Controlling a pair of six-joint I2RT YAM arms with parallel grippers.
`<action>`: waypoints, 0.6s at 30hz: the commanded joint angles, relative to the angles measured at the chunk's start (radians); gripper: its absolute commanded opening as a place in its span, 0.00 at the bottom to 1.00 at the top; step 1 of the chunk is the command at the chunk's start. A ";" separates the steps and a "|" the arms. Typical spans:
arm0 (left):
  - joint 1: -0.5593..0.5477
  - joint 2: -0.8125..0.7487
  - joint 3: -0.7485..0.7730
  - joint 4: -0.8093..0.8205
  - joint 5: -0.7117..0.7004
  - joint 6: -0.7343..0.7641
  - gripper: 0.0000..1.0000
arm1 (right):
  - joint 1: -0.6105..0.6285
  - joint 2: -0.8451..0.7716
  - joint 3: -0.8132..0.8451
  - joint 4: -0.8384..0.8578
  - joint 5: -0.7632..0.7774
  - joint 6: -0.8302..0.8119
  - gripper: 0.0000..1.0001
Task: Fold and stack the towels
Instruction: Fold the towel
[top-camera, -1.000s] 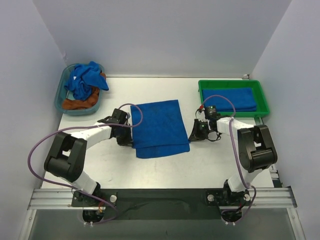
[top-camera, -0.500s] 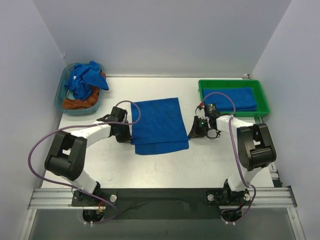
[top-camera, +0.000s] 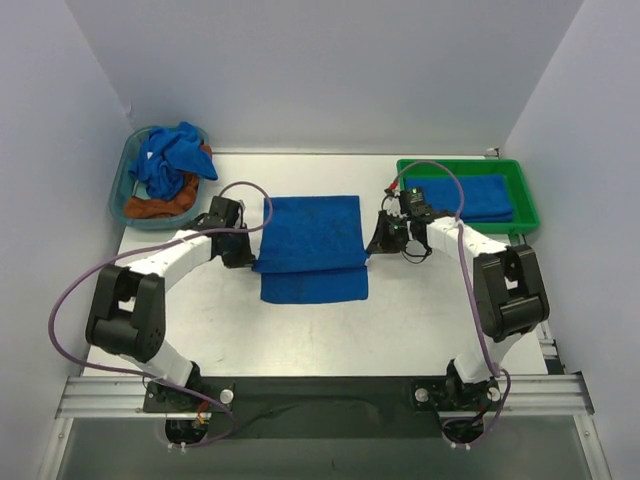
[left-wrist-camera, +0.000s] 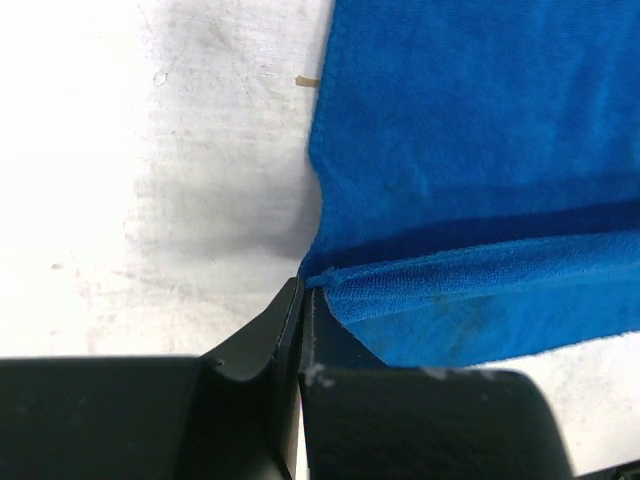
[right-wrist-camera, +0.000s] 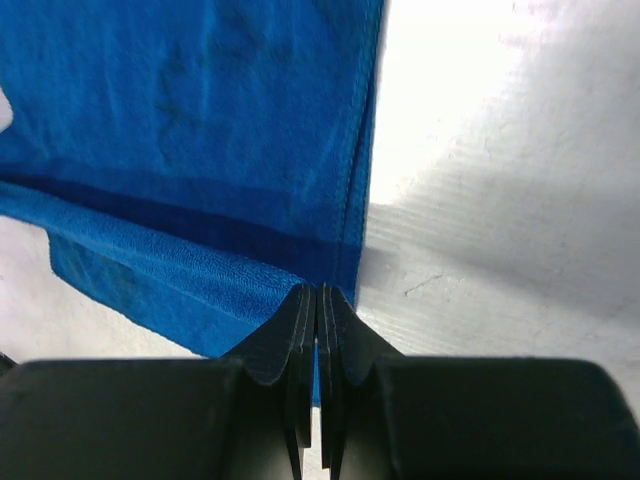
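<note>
**While both claws pinch its edges, blue towel (top-camera: 310, 235) lies half folded**

Where the blue towel spreads across the middle of the white surface (top-camera: 400, 320), the left claw (left-wrist-camera: 302, 300) and right claw (right-wrist-camera: 318, 300) are clamped shut on its opposite side edges, one layer doubled over the other. A folded towel (top-camera: 467, 198) lies in the green tray (top-camera: 402, 195); crumpled towels (top-camera: 170, 160) fill the basin (top-camera: 120, 195).

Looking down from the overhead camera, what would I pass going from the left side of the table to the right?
Teal bin → left gripper → blue towel → right gripper → green tray holding a folded towel.
</note>
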 joint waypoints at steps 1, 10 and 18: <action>0.010 -0.103 0.058 -0.059 -0.038 0.042 0.00 | -0.025 -0.050 0.084 -0.067 0.052 -0.035 0.00; 0.010 -0.258 0.071 -0.116 -0.018 0.023 0.00 | -0.039 -0.211 0.110 -0.153 0.063 -0.081 0.00; -0.031 -0.295 -0.106 -0.044 0.039 -0.040 0.00 | -0.041 -0.232 -0.037 -0.148 0.069 -0.080 0.00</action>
